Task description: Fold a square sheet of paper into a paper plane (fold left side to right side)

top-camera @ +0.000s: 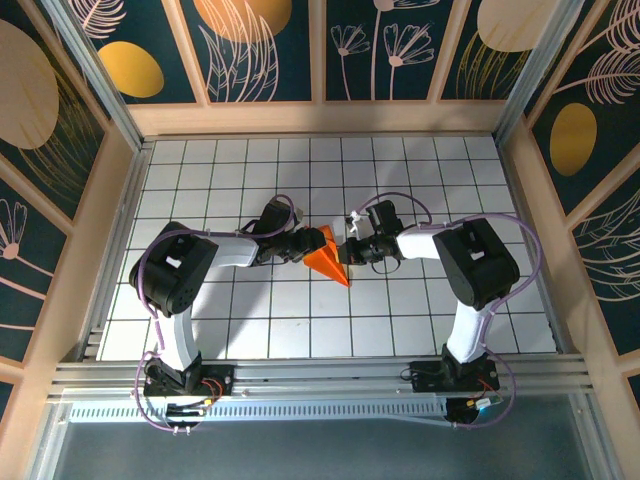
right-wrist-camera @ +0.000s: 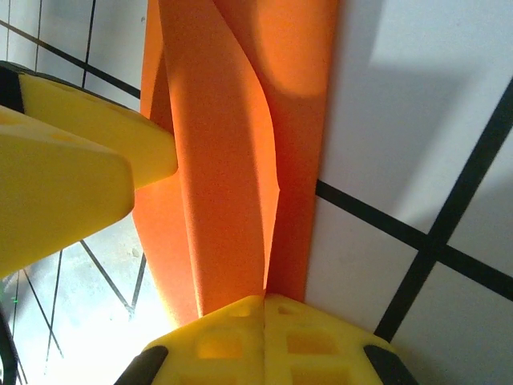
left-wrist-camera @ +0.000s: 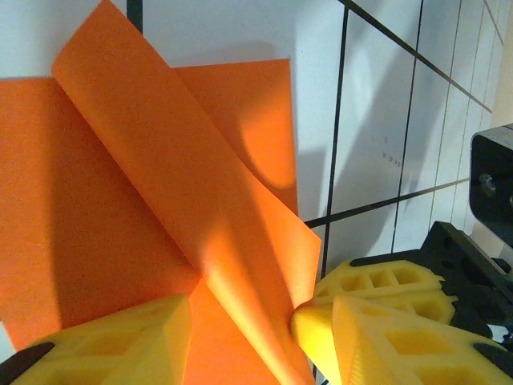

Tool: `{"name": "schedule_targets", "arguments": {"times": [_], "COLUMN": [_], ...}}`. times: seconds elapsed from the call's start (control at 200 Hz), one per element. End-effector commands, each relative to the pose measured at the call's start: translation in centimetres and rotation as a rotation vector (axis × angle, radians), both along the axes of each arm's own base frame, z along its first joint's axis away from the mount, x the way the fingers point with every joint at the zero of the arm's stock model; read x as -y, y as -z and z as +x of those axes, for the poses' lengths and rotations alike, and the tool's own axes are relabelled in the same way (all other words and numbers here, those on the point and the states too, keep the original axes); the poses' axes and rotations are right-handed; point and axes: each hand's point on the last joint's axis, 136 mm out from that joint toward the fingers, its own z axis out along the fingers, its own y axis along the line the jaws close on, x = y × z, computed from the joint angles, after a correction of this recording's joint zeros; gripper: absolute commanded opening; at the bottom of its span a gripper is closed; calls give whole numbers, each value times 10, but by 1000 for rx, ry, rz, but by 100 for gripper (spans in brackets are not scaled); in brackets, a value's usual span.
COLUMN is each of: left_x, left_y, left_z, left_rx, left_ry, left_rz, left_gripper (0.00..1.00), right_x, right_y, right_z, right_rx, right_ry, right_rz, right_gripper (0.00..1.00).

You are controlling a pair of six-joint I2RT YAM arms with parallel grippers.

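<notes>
The paper plane (top-camera: 327, 258) is bright orange paper, part folded, lying mid-table with its pointed tip toward the near edge. In the left wrist view the paper plane (left-wrist-camera: 160, 200) has one long flap standing up off the flat layers. My left gripper (top-camera: 305, 247) is at its left side. It is open (left-wrist-camera: 244, 325), and its yellow fingers (left-wrist-camera: 120, 345) stand on either side of the raised flap. My right gripper (top-camera: 350, 245) is at the paper's right side. It is shut (right-wrist-camera: 264, 309) on the edge of the raised fold of the paper plane (right-wrist-camera: 224, 160).
The white grid table (top-camera: 420, 180) has wooden walls on three sides. A yellow finger of the left gripper (right-wrist-camera: 72, 176) sits close beside the paper in the right wrist view. The right gripper's black body (left-wrist-camera: 497, 184) is near in the left wrist view.
</notes>
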Motion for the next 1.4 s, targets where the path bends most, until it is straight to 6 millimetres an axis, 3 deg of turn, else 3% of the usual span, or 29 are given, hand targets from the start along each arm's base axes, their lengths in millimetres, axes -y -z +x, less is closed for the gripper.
{"name": "schedule_targets", "arguments": {"times": [0.0,0.45,0.781,1.036,1.231,1.396], "left_x": [-11,-12,-11,-11,-8,-7], "left_y": [27,29,27,27,14,-10], "left_z": [-9,-10,-9,-9,-1,10], "left_rx": [-61,-64,-62,-60,-27,31], "left_ry": [-7,-6,-6,-7,-8,-18], "left_rz": [83,86,83,82,75,82], "left_gripper": [50,50,50,51,53,54], "right_x": [1,-1,0,4,9,13], "right_y": [5,-7,1,18,31,36], "right_z": [4,7,8,1,-6,-8], "right_rx": [13,41,30,-1,-27,-36], "right_ry": [-7,-12,-10,-18,-17,-11], "right_rz": [-39,-34,-47,-86,-119,-134], "right_gripper": [2,2,2,2,2,2]}}
